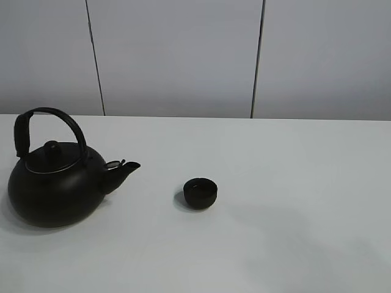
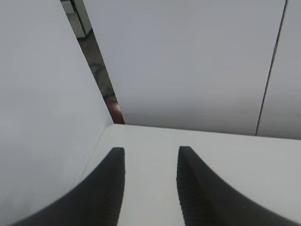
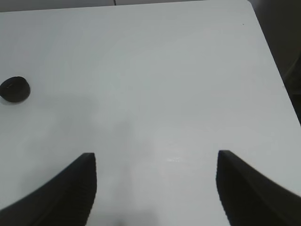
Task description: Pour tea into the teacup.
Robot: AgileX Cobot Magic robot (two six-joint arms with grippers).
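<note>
Oddly, teacup [image 1: 200, 193] contents unreadable beside kettle [image 1: 55, 183].

Robot body, my two wrist feeds only: black curved finger pairs, nothing else of the arms on camera.

Left gripper [image 2: 151, 153]: I see two matt black fingers [image 2: 106, 188] that broaden toward the camera and taper to blunt squared tips, outer edges sweeping in a concave curve; fine ridged ribbing runs along the inner faces. Right gripper [image 3: 156, 157]: same make, two matt black fingers [image 3: 75, 188] with the same curved taper and flat-cut tips, faint ribbed texture on the inner face of each. No cables, screws or markings that I can make out. High feed shows no part of either arm.
</note>
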